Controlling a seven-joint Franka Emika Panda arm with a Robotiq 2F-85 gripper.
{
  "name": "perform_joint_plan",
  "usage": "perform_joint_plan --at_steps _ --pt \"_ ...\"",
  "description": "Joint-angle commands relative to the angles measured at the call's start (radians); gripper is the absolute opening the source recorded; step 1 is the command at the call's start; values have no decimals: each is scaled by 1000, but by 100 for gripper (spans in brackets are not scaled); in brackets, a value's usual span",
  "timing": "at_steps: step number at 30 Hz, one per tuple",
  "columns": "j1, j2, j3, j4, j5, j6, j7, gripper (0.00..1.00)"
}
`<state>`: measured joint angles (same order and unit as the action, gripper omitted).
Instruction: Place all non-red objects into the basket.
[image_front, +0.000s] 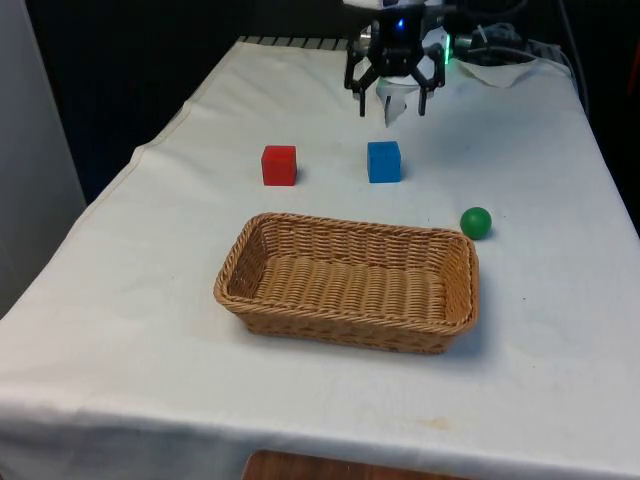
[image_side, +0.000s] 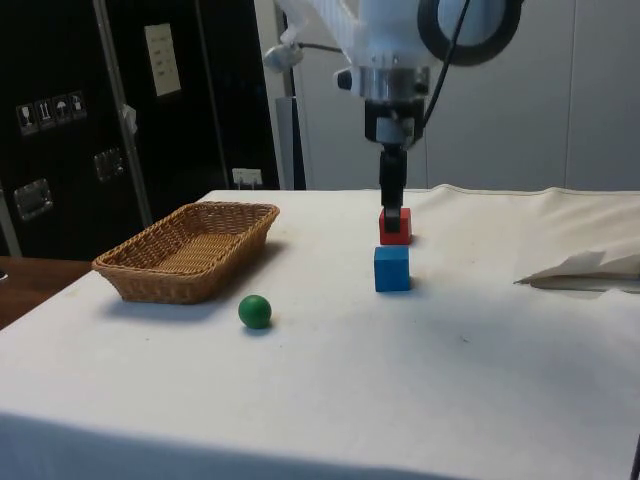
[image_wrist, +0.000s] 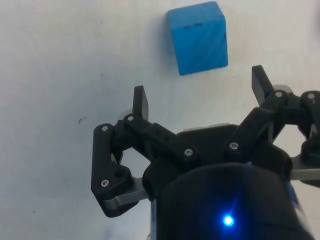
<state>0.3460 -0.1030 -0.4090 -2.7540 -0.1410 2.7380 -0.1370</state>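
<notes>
My gripper (image_front: 392, 106) hangs open and empty above the cloth, a little beyond the blue cube (image_front: 383, 161) on the robot's side. In the wrist view the blue cube (image_wrist: 198, 37) lies just ahead of my gripper (image_wrist: 200, 95), outside the gap between the fingers. A red cube (image_front: 279, 165) sits to the front view's left of the blue one. A green ball (image_front: 476, 222) rests near the far right corner of the wicker basket (image_front: 232, 296), which holds nothing. From the side, the gripper (image_side: 393, 200) stands in front of the red cube (image_side: 398, 232), with the blue cube (image_side: 392, 268), ball (image_side: 255, 311) and basket (image_side: 160, 285) nearer.
A crumpled white sheet (image_side: 585, 268) lies on the cloth near the robot's end, with cables (image_front: 500, 45) behind it. The table edge drops off some way from the basket's near side in the front view.
</notes>
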Motion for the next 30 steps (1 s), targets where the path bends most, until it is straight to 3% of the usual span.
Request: perform_joint_plan --at_steps 1,2,10,11,12,19,20,21,28,29,30 --pt "0 12 0 0 1 12 0 100" --pt "8 20 0 -9 28 37 -17 100" --pt "7 79 11 -8 57 93 -26 100" --pt "0 88 7 2 19 85 -2 100" --pt "7 84 12 -8 60 98 -27 100" --pt "4 131 31 -4 110 138 -49 100" --pt "0 149 17 9 61 134 -19 100" --pt "3 137 34 -3 118 142 -53 100" --pt "-6 188 58 10 170 177 -81 100" --pt "0 205 32 21 119 173 -50 100" --pt "-8 202 64 14 180 187 -85 100"
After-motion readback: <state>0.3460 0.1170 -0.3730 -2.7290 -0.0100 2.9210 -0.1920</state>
